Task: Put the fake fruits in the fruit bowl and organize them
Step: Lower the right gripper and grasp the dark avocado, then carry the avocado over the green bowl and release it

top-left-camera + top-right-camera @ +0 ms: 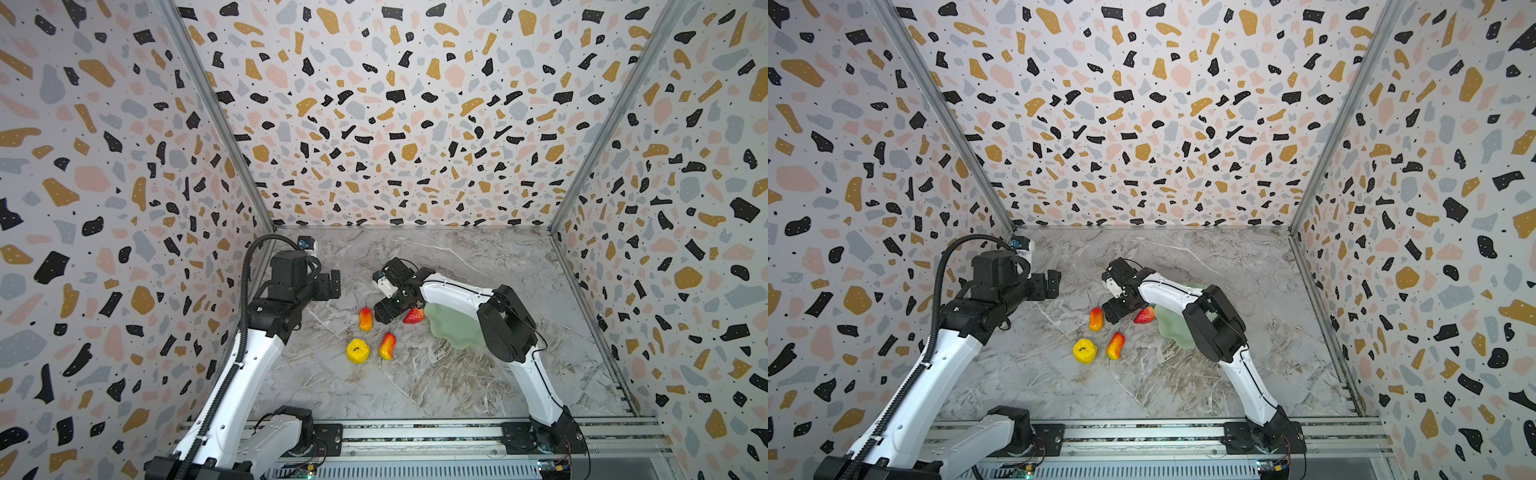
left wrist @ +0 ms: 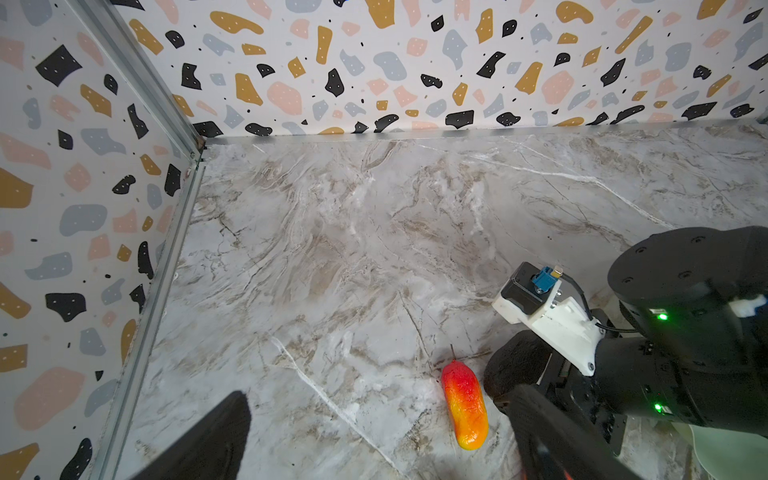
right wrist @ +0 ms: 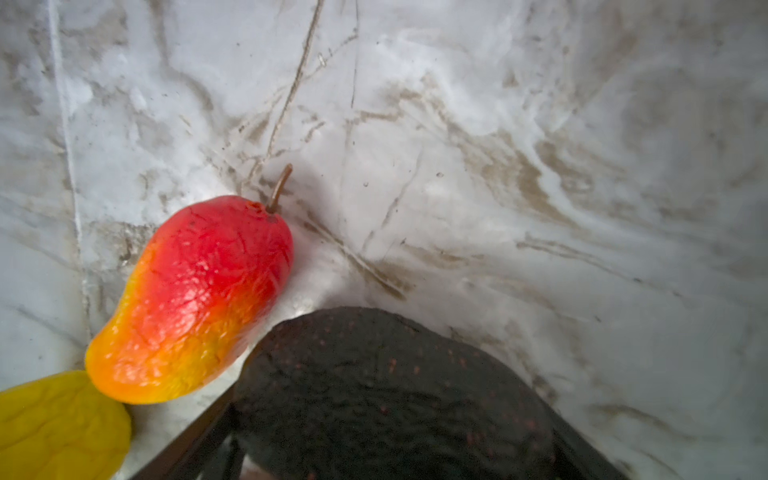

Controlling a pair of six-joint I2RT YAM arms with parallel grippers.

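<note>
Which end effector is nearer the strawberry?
Right. The right end effector is down just beside the strawberry; the left end effector hangs farther off, beyond the mango.

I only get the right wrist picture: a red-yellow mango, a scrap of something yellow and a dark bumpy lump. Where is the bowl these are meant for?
Observer: The pale green fruit bowl sits on the table, partly hidden under the right arm.
Operator: Any fruit I'm missing?
Observer: A strawberry lies on the table right beside the bowl's rim.
Operator: Is there only one mango?
Observer: No, a second mango lies next to the yellow fruit.
</note>
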